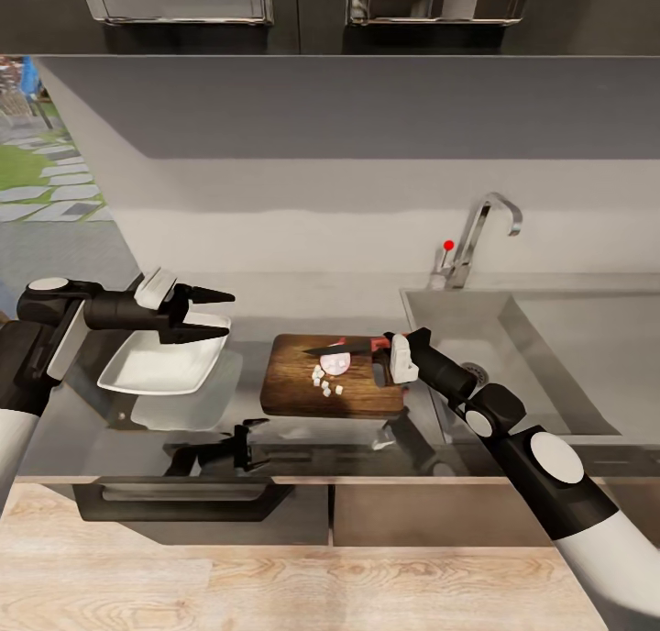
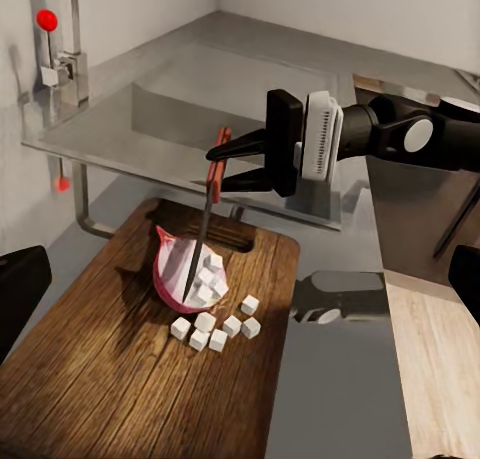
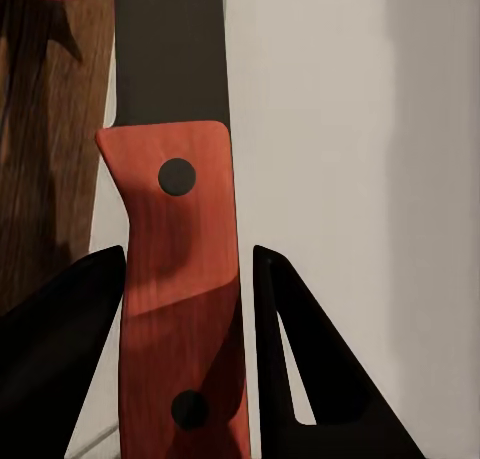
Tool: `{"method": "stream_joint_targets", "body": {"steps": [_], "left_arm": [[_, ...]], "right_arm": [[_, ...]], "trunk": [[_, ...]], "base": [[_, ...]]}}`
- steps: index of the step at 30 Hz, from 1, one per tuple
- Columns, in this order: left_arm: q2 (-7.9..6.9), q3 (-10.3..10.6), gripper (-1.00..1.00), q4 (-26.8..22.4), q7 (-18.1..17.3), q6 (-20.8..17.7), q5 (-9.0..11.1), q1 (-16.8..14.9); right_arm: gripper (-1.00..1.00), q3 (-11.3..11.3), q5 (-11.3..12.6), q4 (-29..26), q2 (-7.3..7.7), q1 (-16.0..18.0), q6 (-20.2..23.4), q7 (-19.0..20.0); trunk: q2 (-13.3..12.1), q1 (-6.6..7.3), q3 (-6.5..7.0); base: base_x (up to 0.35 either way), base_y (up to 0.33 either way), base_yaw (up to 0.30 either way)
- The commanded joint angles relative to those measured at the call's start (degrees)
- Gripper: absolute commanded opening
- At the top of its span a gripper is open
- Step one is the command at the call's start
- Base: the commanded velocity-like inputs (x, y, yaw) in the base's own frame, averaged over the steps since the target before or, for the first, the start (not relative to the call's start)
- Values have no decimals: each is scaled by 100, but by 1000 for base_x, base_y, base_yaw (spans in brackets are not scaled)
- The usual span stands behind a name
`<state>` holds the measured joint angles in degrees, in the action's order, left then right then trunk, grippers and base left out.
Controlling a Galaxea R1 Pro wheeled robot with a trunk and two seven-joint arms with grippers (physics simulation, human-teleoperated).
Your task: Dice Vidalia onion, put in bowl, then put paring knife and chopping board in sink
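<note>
From the head camera, the chopping board (image 1: 332, 375) lies on the countertop (image 1: 275, 315) between the bowl (image 1: 163, 363) and the sink (image 1: 550, 356), with the partly cut Vidalia onion (image 1: 335, 363) and a few white cubes on it. The right gripper (image 1: 380, 344) reaches in from the sink side, closed on the red handle of the paring knife (image 1: 344, 347), whose blade lies across the onion. The left gripper (image 1: 215, 310) hovers over the bowl's far edge, its fingers parted and holding nothing. In the left wrist view, the blade seems sunk into the onion (image 2: 190, 269), though its tip is hard to trace; diced pieces (image 2: 215, 331) sit just beside the onion. In the right wrist view, both fingers (image 3: 60, 349) press the handle's sides; the blade runs out of frame, and the board's grain shows behind it.
</note>
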<state>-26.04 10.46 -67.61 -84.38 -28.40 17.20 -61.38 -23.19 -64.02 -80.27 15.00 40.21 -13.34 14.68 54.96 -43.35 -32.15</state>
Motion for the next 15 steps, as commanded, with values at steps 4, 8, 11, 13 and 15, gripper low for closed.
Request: {"method": "stream_joint_targets", "body": {"steps": [4,8,11,13,15], "left_arm": [[-7,14,100,14,-1,-60,29,-6],[-7,12,100,18,-5,-60,29,-6],[-7,10,100,19,-6,-60,29,-6],[-7,10,100,19,-5,-65,29,-6],[-7,9,100,20,-2,-68,29,-6]], "right_arm": [[-100,0,-40,-7,3,5,-12,9],[-100,6,-40,-7,3,5,-12,15],[-100,7,-40,-7,3,5,-11,17],[-100,7,-40,-7,3,5,-14,15],[-100,8,-40,-7,3,5,-17,14]], "trunk": [[125,-66,-60],[245,-132,-114],[285,-154,-131],[365,-198,-167],[405,-220,-185]], "base": [[0,0,0],[0,0,0],[0,0,0],[0,0,0],[0,0,0]]}}
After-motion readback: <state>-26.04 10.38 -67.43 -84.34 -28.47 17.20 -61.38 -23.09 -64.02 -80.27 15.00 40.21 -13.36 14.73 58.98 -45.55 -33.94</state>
